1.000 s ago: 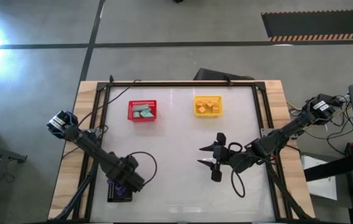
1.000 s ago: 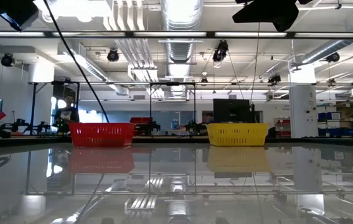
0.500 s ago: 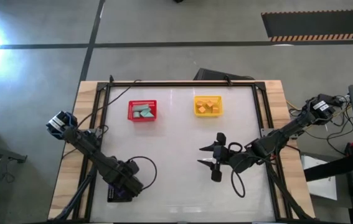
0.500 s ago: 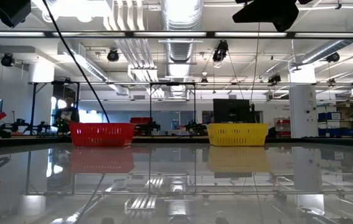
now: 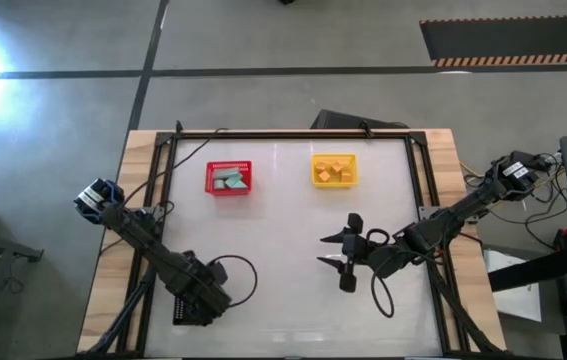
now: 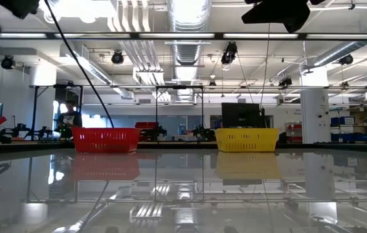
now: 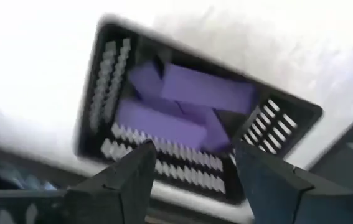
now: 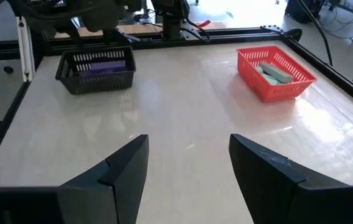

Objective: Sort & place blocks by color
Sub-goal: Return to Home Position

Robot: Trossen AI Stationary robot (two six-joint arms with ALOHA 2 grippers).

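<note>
Now the purple blocks (image 7: 192, 102) lie heaped together inside the black basket (image 7: 104, 87), overlapping one another so that their number is hard to make out. That basket sits near the table's front left edge. In the right wrist view the purple (image 8: 98, 64) shows through its mesh wall (image 8: 95, 79).

The teal blocks (image 5: 228, 181) lie in the red basket (image 5: 211, 188), and the orange blocks (image 5: 334, 172) lie in the yellow basket (image 5: 317, 181). These two baskets stand side by side but apart on the far part of the table (image 5: 283, 300), with the red one on the left-arm side. Seen from table height, the red basket (image 6: 105, 139) and the yellow basket (image 6: 246, 139) stand upright on the glossy top, and their contents are hidden behind the mesh.

The left gripper (image 7: 195, 152) hangs above the black basket, and in the high view it (image 5: 203, 298) covers most of that basket. Its fingers (image 7: 136, 177) are spread well apart and hold nothing.

The right gripper (image 5: 325, 251) is over the bare right half of the table, well apart from all three baskets. Its fingers (image 8: 126, 165) are also spread wide and hold nothing.
</note>
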